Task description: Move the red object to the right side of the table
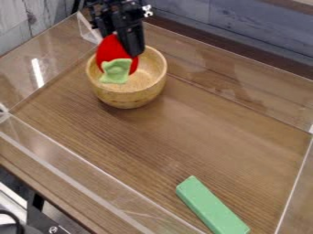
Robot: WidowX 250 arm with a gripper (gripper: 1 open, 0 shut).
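A: Jaws status?

B: Gripper (121, 47) has its jaws clamped on the red toy (113, 52), gripping the upper part. Black fingers run down the toy's right side.

A: Where's the toy?

B: In the air, hanging over the bowl (128, 80). Green leafy tip (113, 71) points down and sits in front of the bowl's inside. Can't tell if the tip touches the bowl floor or hangs just above it.

A: Bowl location?

B: Far-left part of the desk (184, 137), near the back wall. Light wood, upright; nothing else visible in it.

A: Anything else on the desk?

B: Flat green block (210, 207) at the near edge, right of centre, lying at an angle. Well apart from the bowl and toy.

A: Surroundings?

B: Clear acrylic walls (37, 64) edge the desk all round. Right half of the wood surface carries only that block.
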